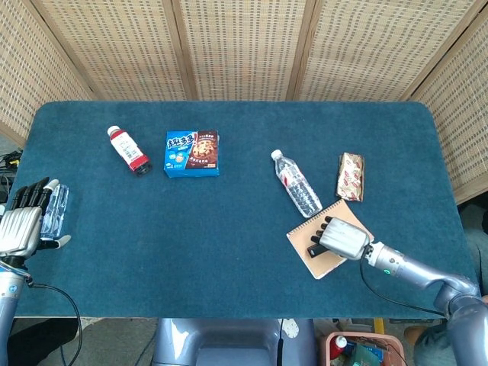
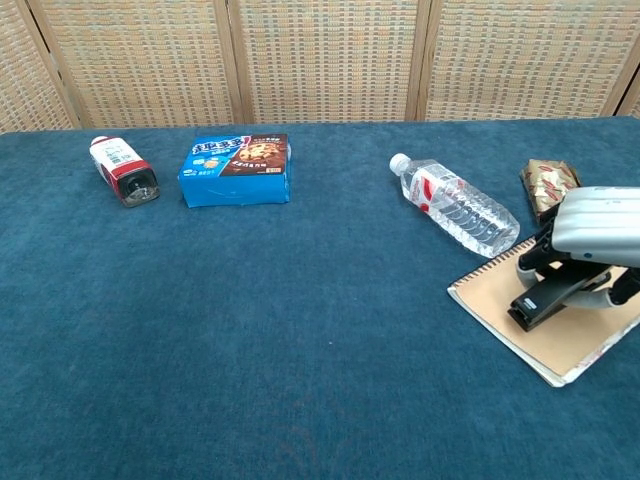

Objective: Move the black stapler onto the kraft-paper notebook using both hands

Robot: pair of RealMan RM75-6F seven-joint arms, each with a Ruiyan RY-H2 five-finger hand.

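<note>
Stapler: your black stapler [image 2: 543, 299] lies on the kraft-paper notebook [image 2: 512, 322], nose pointing toward the near-left of the cover in the chest view. It appears to rest on the cover, so the placing looks done but for the release.
Right hand: your right hand [image 2: 592, 245] covers the rear of the stapler with fingers curled around it, holding it; in the head view the same hand [image 1: 343, 239] sits over the middle of the notebook [image 1: 305, 238].
Why held so: gripping the back end leaves the nose free, which probably lets you set it flat without crushing your fingers under it.
Left hand: your left hand [image 1: 20, 227] is at the far left table edge, fingers apart and extended, touching or just beside a clear plastic item [image 1: 53, 209]. I cannot tell if it grips that.
Notebook edges: the spiral binding runs along the upper-left side, near the water bottle [image 2: 455, 204]. The near-right corner lies well back from the table's [image 1: 229, 259] front edge.
Neighbours: a gold snack packet [image 2: 547, 183] lies just behind your right hand.
Open room: bare blue cloth spreads left of the notebook, well apart from the cookie box [image 2: 237, 168] and the red-labelled bottle [image 2: 123, 169].
Withdrawal: lifting up and back to the right looks safest; sweeping forward risks the water bottle and the packet.
</note>
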